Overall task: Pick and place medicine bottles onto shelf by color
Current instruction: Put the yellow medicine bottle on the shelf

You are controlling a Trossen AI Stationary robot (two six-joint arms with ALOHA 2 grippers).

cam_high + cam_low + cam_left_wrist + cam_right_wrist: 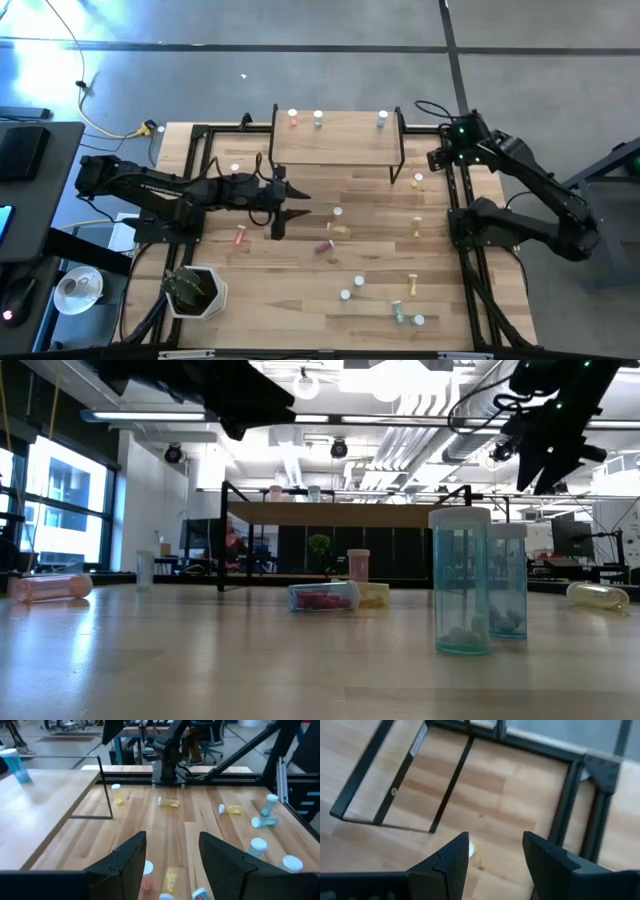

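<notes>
The left gripper hangs over the middle of the wooden table, just in front of the shelf, its fingers spread apart with nothing between them. Just beyond its fingertips lie a yellow medicine bottle on its side and a blue medicine bottle with red pills, also lying down, with an upright pink one close by; another pink bottle lies behind the gripper, beside the arm. On the shelf, beside the gripper, stand three bottles: a red one and a pale one near one end, and a blue one at the other. Further out past the fingertips, more bottles are scattered over the table, among them two upright blue ones that loom close in the low view. The right gripper is raised beside the far end of the shelf, fingers parted and empty, and a white-capped yellow bottle stands on the table just below it. A white pot with a plant sits at the near corner of the table, in front of the left arm.
</notes>
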